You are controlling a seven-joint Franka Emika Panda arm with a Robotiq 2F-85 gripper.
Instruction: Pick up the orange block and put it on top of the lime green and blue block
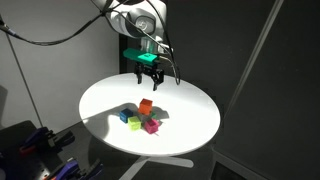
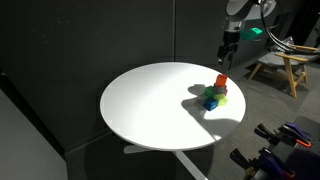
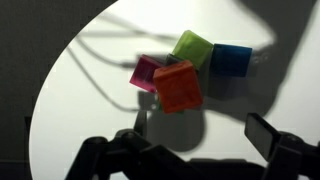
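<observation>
The orange block (image 3: 178, 86) sits raised on a tight cluster of cubes, and what is directly under it is hidden. It also shows in both exterior views (image 1: 146, 106) (image 2: 221, 81). The lime green block (image 3: 192, 48) and the blue block (image 3: 232, 58) lie side by side just beyond it. In an exterior view the green cube (image 2: 216, 93) lies beside the blue cube (image 2: 210, 102). A magenta-pink cube (image 3: 147, 72) lies lower than the orange one. My gripper (image 3: 200, 135) (image 1: 148, 80) (image 2: 226, 55) hangs open and empty above the cluster, holding nothing.
The cubes stand on a round white table (image 1: 190, 110) (image 2: 150, 100), near its edge in an exterior view. Dark wall panels surround it. A wooden armchair stands beyond the table, and cables hang from my arm.
</observation>
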